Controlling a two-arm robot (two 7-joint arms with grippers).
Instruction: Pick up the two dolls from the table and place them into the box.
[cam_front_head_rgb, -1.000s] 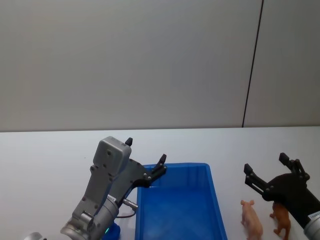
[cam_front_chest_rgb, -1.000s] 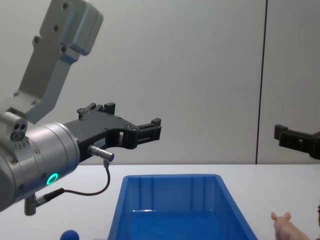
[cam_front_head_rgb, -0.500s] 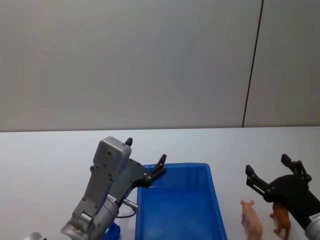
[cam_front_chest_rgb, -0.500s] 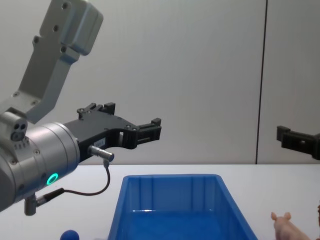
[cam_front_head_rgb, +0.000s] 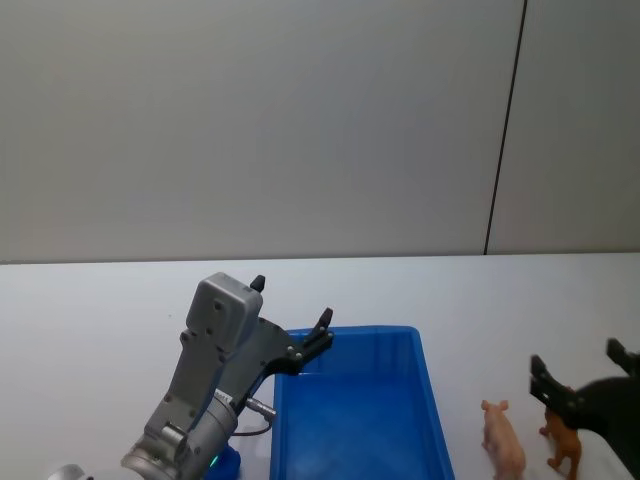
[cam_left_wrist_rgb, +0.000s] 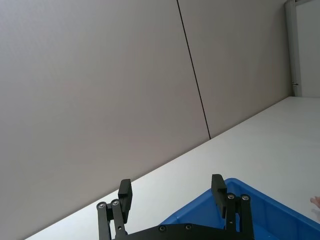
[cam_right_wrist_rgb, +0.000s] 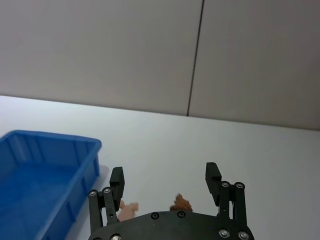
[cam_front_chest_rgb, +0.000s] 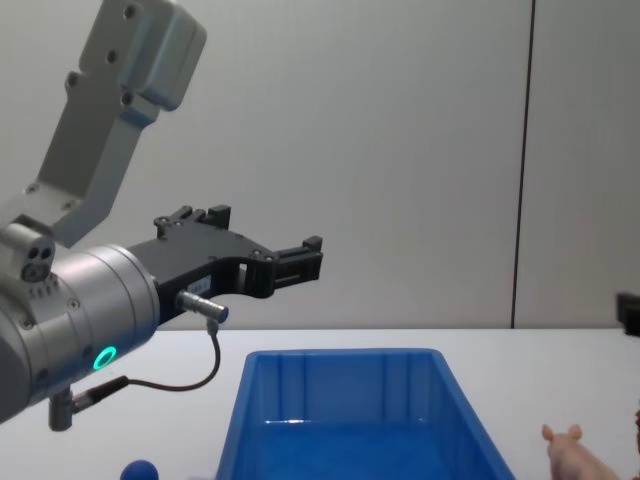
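Note:
The pale pink pig-like doll (cam_front_head_rgb: 503, 440) and the brown maned doll (cam_front_head_rgb: 566, 446) stand side by side on the white table (cam_front_head_rgb: 100, 320), to the right of the blue box (cam_front_head_rgb: 350, 331). My right gripper (cam_front_head_rgb: 575, 357) hovers open just above and behind the brown doll, holding nothing. In the right wrist view both dolls peek out past the open right gripper (cam_right_wrist_rgb: 165, 171): pink doll (cam_right_wrist_rgb: 128, 208), brown doll (cam_right_wrist_rgb: 181, 203). My left gripper (cam_front_head_rgb: 292, 300) hangs open over the box's far left corner. The box looks empty inside.
A small blue ball (cam_front_chest_rgb: 138, 470) lies on the table left of the box (cam_front_chest_rgb: 340, 365), under my left arm. A grey wall with a dark vertical seam stands behind the table. White tabletop stretches to the left and beyond the box.
My right gripper has shifted right and down in the head view and slid almost out of the chest view's right edge. The left arm, dolls and box have stayed put.

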